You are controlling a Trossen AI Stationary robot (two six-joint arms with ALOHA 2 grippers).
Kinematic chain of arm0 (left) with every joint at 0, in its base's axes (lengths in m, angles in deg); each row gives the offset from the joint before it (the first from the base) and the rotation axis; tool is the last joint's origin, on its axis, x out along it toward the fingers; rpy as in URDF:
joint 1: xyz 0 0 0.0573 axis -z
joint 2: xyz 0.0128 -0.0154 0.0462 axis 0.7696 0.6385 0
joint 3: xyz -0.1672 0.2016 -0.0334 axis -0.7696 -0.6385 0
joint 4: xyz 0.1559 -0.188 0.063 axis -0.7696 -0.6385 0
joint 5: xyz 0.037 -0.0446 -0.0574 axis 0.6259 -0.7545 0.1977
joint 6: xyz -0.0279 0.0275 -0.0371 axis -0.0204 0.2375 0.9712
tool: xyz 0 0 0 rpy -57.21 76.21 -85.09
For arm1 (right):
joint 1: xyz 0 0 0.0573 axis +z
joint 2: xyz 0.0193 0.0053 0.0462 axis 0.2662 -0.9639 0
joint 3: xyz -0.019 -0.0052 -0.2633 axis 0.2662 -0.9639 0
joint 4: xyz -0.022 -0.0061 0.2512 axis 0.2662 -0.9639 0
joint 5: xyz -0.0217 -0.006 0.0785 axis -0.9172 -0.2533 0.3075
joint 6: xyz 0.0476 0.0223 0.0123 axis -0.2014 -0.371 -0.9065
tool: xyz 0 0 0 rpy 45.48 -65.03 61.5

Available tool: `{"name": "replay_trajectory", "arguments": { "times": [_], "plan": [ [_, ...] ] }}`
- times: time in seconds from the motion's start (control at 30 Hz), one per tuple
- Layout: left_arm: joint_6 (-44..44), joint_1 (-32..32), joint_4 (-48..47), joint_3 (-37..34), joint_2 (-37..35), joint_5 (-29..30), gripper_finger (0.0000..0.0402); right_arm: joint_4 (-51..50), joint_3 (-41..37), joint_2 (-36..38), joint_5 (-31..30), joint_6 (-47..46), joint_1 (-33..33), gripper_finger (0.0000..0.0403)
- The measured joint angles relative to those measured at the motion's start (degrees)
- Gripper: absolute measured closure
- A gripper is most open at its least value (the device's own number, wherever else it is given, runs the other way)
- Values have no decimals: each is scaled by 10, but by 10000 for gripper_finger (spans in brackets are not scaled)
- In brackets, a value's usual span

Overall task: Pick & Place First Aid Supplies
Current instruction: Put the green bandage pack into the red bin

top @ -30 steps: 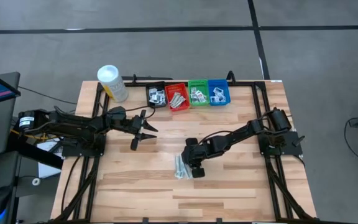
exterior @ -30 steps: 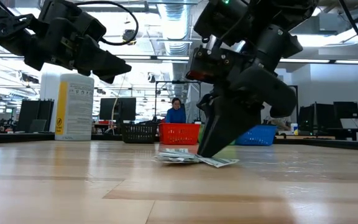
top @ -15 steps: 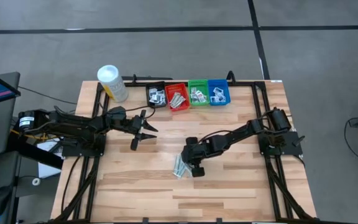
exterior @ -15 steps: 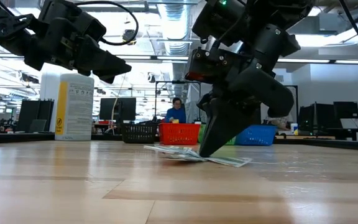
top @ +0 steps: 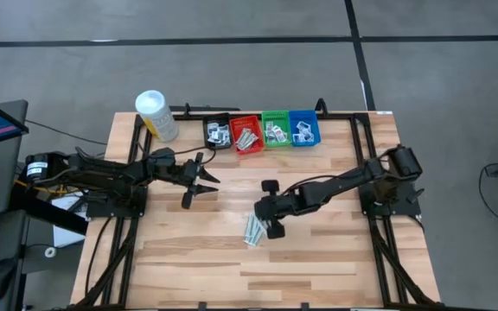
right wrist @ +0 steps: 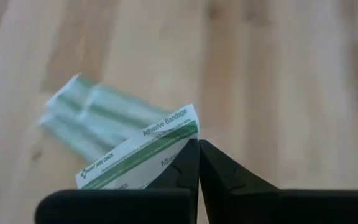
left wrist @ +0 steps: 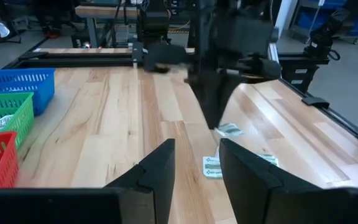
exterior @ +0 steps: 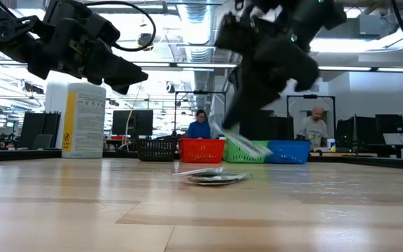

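High view: the right gripper [top: 269, 226] sits mid-table, the packet pile [top: 252, 230] at its seven o'clock; the left gripper [top: 199, 179], fingers parted and empty, waits at ten o'clock. Low view: a bandage strip [exterior: 238, 142] hangs pinched above the pile. Right wrist view: fingers clamp the strip.

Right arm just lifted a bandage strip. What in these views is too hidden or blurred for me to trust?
- Packets left on the table: high view, too small to count; right end effector overlaps them.
- Same pile: right wrist view, blurred.
- Held bandage strip: its lower end hidden behind the fingers.
- Bin contents: high view too small; low view, walls hide them.
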Motion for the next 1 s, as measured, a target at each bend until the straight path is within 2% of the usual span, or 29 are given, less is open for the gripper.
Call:
{"name": "replay_trajectory", "arguments": {
  "times": [0.23, 0.37, 0.5, 0.67, 1.0],
  "plan": [
    [18, 21, 33, 0, 0, 9, 276, 52, 0, 35, -172, 30, -5, 402],
    [40, 48, 71, 0, 15, 85, 276, 120, 1, 39, -254, 71, -14, 402],
    [73, 64, 134, 1, 62, 148, 276, 196, 1, 39, -317, 124, -22, 403],
    [130, 61, 191, 21, 136, 189, 276, 265, 1, 39, -342, 164, -31, 403],
    [166, 61, 215, 78, 229, 191, 276, 289, 1, 39, -352, 187, -42, 403]
  ]
}}
